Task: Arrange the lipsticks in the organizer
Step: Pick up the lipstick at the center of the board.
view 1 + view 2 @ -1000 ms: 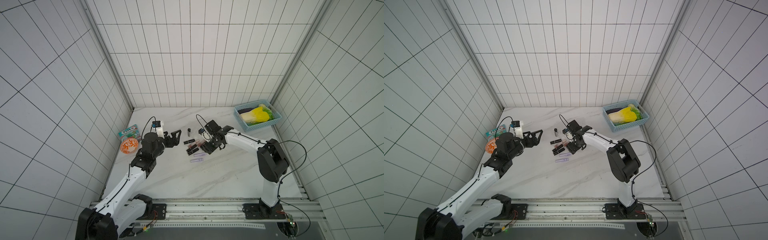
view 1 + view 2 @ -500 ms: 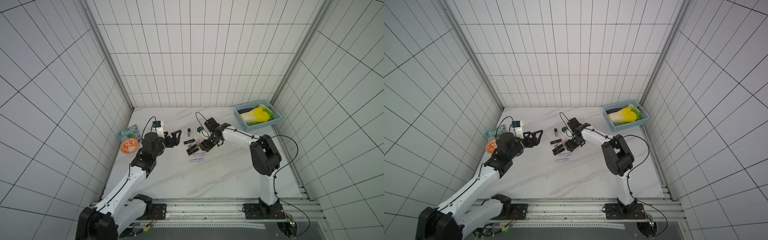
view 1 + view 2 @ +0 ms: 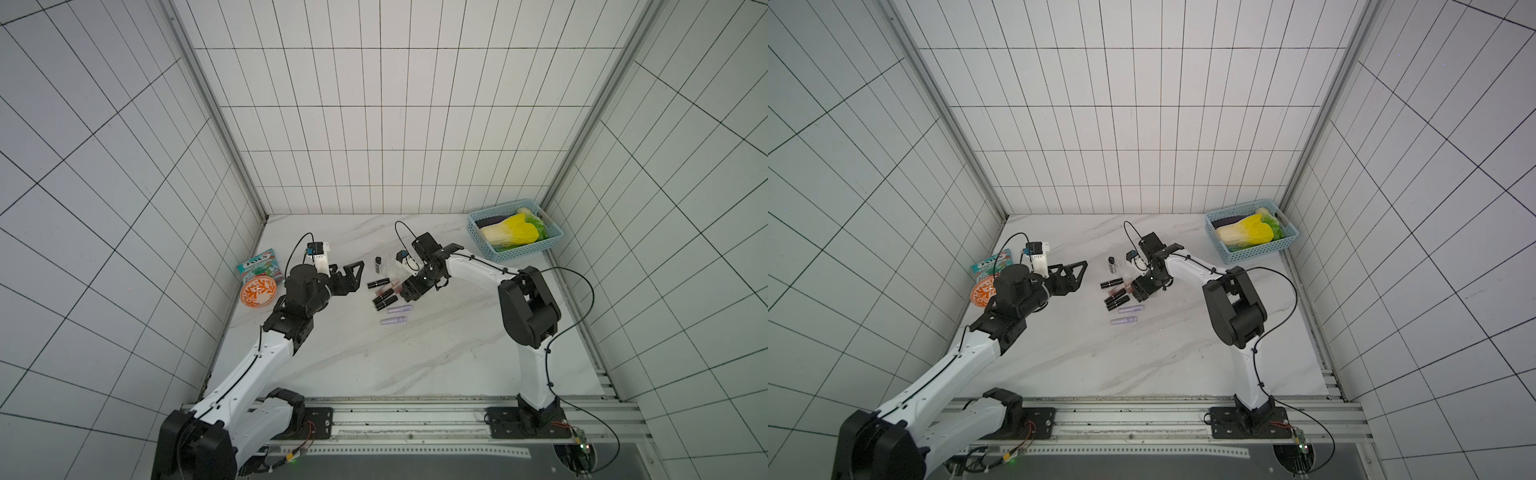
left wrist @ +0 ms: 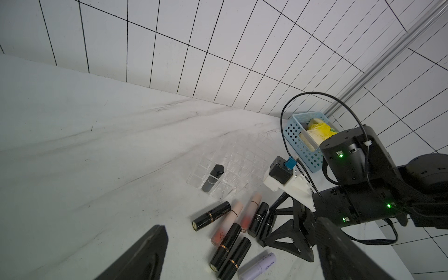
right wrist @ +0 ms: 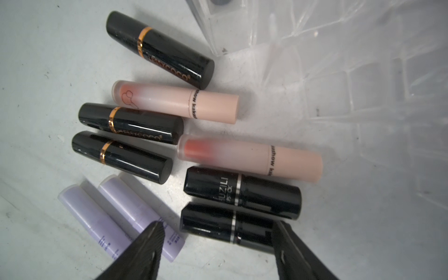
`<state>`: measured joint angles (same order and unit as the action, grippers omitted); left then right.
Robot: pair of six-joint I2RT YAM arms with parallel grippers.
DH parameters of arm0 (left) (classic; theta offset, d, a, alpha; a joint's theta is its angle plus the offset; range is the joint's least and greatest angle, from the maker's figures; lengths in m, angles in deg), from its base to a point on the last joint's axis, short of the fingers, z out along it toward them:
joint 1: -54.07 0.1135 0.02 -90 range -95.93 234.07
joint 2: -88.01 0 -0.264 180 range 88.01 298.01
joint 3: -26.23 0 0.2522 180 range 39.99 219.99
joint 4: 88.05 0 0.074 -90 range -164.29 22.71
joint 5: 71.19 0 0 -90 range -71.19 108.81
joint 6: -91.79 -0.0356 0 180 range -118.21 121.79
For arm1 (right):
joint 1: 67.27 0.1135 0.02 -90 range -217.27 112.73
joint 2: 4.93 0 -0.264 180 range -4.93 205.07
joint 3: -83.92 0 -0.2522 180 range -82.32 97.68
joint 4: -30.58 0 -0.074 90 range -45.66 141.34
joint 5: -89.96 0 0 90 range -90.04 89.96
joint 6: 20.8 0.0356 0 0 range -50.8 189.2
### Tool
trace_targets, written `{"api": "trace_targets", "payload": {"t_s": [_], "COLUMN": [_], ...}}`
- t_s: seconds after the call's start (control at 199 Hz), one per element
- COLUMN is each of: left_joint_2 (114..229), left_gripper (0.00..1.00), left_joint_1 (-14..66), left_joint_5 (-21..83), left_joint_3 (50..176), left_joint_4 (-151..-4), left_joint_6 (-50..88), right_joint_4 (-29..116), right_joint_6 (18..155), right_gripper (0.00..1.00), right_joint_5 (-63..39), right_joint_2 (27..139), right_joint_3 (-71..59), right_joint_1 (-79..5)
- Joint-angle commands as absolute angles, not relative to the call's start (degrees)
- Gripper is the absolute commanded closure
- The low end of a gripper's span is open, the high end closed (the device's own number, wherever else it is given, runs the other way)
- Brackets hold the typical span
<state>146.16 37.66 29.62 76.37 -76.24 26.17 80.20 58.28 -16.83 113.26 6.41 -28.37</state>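
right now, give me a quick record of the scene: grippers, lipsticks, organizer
organizer: clear tray, one black lipstick upright in a slot
loose lipsticks: nine lying on the table beside it
right gripper: open, straddling a silver-banded black lipstick, not closed on it
left gripper: open, empty, away from the pile

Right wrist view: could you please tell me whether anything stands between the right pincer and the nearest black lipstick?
Nothing visible does: the open right pincer straddles the silver-banded black lipstick; a lilac tube lies beside one finger.
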Motion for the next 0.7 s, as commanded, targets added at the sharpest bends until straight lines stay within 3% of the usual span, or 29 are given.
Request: {"api": "trace_targets", "payload": {"t_s": [0.0,0.336,0.582,0.698], "left_joint_2": [146.19,145.93,145.32,145.53], "left_gripper": [0.07,0.07,0.07,0.07], "left_joint_1": [37.72,37.72,37.72,37.72], "left_joint_5": [30.26,30.21,29.8,30.15], "left_joint_3": [77.45,77.44,77.33,77.42], "left_joint_4": [-77.45,-77.36,-77.18,-77.36], "left_joint_6": [25.45,25.37,25.26,25.43], "right_joint_4": [81.2,81.74,76.47,74.52], "right_joint_6": [57.95,58.95,62.41,63.38], "right_gripper": [0.27,0.26,0.09,0.08], "right_joint_5": [-18.16,-16.52,-14.02,-12.42], "right_joint_2": [114.86,110.85,101.93,95.72], "right_joint_3": [8.56,2.97,-4.49,-9.62], "right_joint_1": [-28.42,-29.5,-31.41,-31.41]}}
